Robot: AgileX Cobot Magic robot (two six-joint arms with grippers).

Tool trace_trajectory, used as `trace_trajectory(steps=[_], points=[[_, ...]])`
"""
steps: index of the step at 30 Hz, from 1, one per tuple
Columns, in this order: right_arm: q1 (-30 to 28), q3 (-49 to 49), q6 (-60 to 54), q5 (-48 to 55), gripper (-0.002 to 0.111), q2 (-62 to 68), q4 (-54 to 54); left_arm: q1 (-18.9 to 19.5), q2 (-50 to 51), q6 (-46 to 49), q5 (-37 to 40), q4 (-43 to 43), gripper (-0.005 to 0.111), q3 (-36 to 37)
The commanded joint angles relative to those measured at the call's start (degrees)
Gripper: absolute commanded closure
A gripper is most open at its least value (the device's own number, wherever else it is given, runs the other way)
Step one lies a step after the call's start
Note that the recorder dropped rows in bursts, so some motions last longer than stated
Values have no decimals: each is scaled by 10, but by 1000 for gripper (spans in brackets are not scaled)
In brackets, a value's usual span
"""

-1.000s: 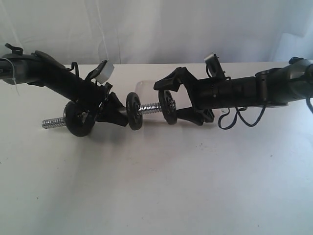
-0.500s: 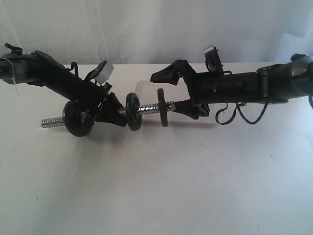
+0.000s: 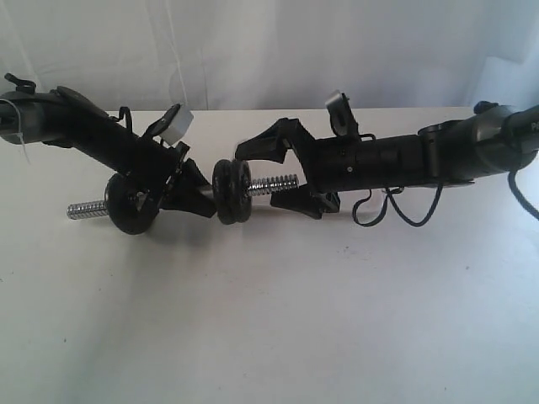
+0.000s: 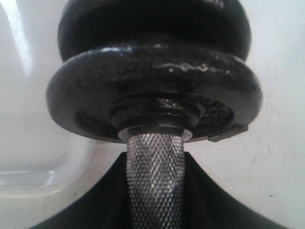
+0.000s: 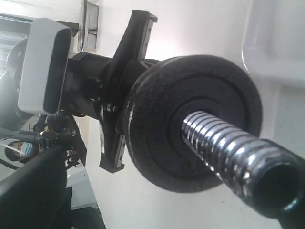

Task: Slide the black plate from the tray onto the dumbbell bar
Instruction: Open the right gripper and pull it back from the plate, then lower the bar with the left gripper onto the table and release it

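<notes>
My left gripper is shut on the knurled middle of the dumbbell bar and holds it level above the table. In the left wrist view the bar runs out between the dark fingers. One black plate sits on the bar's left end. Two more black plates sit pressed together right of my left gripper. The nearer black plate fills the right wrist view, with the threaded end poking out. My right gripper is open, with its fingers above and below that threaded end.
The white tray lies on the table behind the bar, and its rim shows in the right wrist view. A loose cable hangs under the right arm. The white tabletop spreads out in front.
My right gripper moved left along the bar. The black plate that stood near the threaded end slid left and now rests against the other plate. The left arm barely moved.
</notes>
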Motion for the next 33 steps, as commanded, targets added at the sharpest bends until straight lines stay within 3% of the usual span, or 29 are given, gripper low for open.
trace_trajectory(steps=[1, 10, 13, 15, 17, 20, 27, 33], points=[[-6, -2, -19, 10, 4, -3, -1, 2, -3, 8, 56, -302, 107, 0], [-53, -2, -23, -18, 4, -3, -37, 2, -3, 8, 56, -271, 107, 0], [-72, -5, -26, -12, 16, -3, -44, 2, -3, 15, 56, -255, 107, 0], [-86, -17, -26, -11, 36, -3, -66, 2, -3, 15, 56, -255, 107, 0], [-98, -30, -26, -5, 73, -3, -94, 1, -3, 15, 56, -228, 107, 0], [-106, -41, -26, -3, 108, -3, -112, -8, -1, 15, 56, -196, 107, 0], [-121, -55, -26, -37, 108, -3, -196, -44, -1, 17, 56, -135, 107, 0], [-123, -55, -26, -36, 108, -3, -215, -57, -1, 17, 2, -134, 107, 0]])
